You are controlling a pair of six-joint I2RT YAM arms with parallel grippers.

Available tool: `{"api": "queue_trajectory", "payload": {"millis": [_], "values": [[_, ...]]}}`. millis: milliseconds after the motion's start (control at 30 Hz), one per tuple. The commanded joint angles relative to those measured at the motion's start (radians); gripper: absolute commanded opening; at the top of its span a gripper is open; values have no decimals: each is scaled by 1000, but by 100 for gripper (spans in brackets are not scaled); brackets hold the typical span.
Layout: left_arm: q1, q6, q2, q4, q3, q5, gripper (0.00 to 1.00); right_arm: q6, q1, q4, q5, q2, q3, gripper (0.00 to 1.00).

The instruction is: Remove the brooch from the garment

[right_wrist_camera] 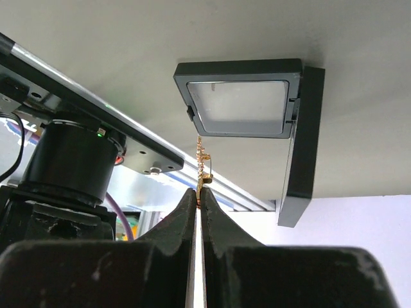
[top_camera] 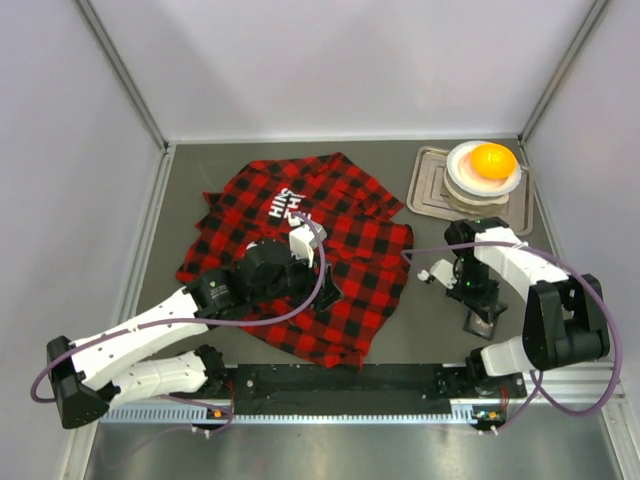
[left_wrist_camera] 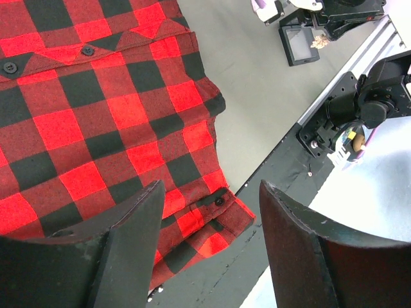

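The garment [top_camera: 370,270] is a red-and-black plaid shirt spread over the left and middle of the table. My left gripper [top_camera: 300,242] hovers over it, open with nothing between the fingers. In the left wrist view the left gripper [left_wrist_camera: 210,186] frames the garment's [left_wrist_camera: 96,115] buttoned cuff [left_wrist_camera: 221,208] near the table edge. My right gripper [right_wrist_camera: 200,190] is shut on the brooch [right_wrist_camera: 203,160], a small gold ornament sticking out past the tips. It is held just above a small open black box [right_wrist_camera: 241,99]. The right gripper [top_camera: 478,300] stands right of the shirt.
The small black box [top_camera: 487,320] lies on the table at the near right. A grey tray [top_camera: 430,190] at the back right carries stacked white plates [top_camera: 484,180] with an orange ball [top_camera: 492,160]. A black rail [top_camera: 340,385] runs along the near edge.
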State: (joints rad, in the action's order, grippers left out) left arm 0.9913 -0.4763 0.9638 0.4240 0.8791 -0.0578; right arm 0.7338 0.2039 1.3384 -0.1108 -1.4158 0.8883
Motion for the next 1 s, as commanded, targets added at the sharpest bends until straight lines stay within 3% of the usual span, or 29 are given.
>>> {"api": "queue_trajectory", "payload": {"millis": [0,633,967], "values": [[9,11,-28,-16,4,15,65,13,26,-11,-56,17,-25,0],[9,10,-39,-25,-8,12,65,18,279,-38,-188,-89,-66,0],[9,10,-51,-14,-14,27,65,15,312,-56,-193,-229,-23,0]]}}
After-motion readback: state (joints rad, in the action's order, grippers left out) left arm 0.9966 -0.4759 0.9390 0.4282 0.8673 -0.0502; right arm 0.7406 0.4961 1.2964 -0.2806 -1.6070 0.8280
